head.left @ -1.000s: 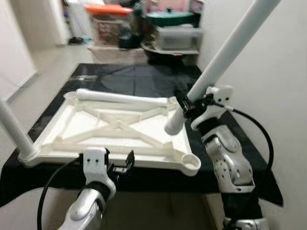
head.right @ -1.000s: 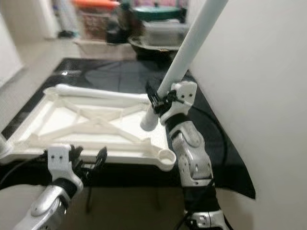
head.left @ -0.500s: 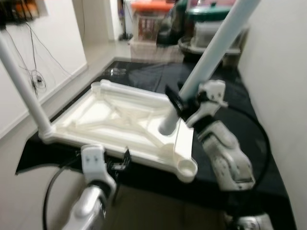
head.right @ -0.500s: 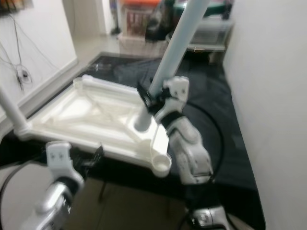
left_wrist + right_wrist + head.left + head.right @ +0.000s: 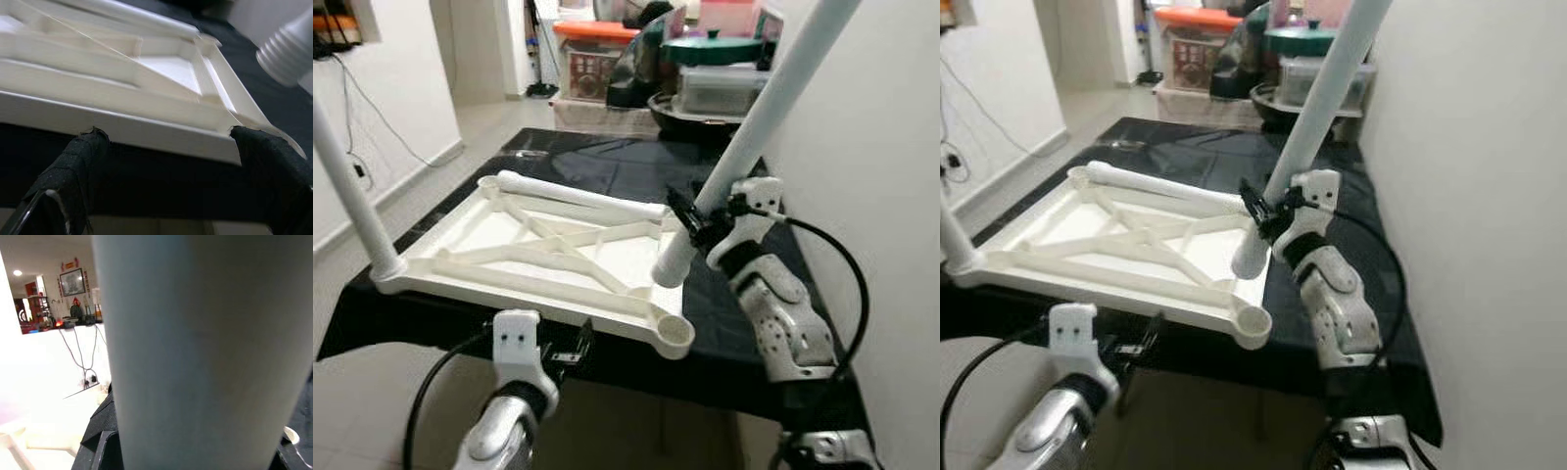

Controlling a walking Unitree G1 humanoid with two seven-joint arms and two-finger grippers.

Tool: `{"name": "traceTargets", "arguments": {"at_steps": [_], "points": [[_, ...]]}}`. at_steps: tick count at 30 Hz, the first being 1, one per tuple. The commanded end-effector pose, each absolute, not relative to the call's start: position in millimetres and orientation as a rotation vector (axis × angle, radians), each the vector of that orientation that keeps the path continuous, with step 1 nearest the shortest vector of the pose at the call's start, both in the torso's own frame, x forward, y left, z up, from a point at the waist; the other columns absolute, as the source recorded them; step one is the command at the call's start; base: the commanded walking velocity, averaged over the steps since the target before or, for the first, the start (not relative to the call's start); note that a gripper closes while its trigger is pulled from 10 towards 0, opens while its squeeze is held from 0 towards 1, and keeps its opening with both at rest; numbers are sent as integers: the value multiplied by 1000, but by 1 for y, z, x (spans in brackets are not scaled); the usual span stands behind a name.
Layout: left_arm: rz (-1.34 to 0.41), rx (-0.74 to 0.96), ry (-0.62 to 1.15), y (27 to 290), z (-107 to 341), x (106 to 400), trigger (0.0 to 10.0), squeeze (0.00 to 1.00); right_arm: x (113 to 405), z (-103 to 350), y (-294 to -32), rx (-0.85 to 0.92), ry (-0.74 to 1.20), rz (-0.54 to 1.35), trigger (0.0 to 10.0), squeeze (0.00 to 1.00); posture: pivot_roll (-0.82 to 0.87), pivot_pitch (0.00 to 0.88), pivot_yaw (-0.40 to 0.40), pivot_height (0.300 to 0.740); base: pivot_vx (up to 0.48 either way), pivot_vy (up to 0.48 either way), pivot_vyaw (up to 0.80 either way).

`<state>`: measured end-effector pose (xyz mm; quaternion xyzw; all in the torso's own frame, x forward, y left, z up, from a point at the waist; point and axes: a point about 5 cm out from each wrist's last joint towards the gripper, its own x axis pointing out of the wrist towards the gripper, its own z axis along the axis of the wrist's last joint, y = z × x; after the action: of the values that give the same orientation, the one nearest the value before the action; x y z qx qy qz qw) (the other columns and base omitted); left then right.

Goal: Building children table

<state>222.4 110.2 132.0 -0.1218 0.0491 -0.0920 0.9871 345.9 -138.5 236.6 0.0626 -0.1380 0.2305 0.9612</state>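
We judge the table leg (image 5: 759, 127) light, stiff, slick; right gripper (image 5: 697, 217) clamps it near its threaded end above the tabletop (image 5: 499, 235), left gripper (image 5: 570, 351) spread empty at tabletop's near edge.

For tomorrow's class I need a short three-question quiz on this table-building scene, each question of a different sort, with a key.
1. True or false: the right hand holds a white table leg tilted, its lower end raised over the upturned tabletop.
2. Multiple choice: the socket at the tabletop's near right corner is A) filled by a leg, B) empty, C) covered by cloth.
3. Fill in: the left hand is ____, in front of the tabletop's near edge.

Key: 1 true; 2 B; 3 open. A second leg stands upright in the near left corner, and a third lies along the far edge.
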Motion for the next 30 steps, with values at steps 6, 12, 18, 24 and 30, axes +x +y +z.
{"name": "traceTargets", "arguments": {"at_steps": [6, 12, 18, 24, 30], "points": [[-248, -202, 118, 101, 134, 206, 10000, 0, 350, 247, -152, 85, -295, 472, 10000, 0, 24, 0, -52, 740, 0, 0, -800], [-272, -168, 143, 100, 133, 193, 10000, 0, 353, 249, -165, 87, -300, 428, 10000, 0, 30, 54, -41, 740, 0, 0, -363], [-275, -154, 155, 102, 135, 184, 10000, 0, 358, 252, -176, 154, -308, 452, 10000, 0, 34, 101, -31, 740, 0, 0, 0], [-281, -163, 167, 102, 138, 176, 10000, 0, 362, 247, -190, 234, -184, 688, 10000, 0, 46, 138, -35, 740, 0, 0, 0], [-271, -167, 186, 103, 138, 170, 10000, 0, 345, 248, -190, 220, -114, 1092, 10000, 0, 54, 154, -38, 740, 0, 0, 0]]}}
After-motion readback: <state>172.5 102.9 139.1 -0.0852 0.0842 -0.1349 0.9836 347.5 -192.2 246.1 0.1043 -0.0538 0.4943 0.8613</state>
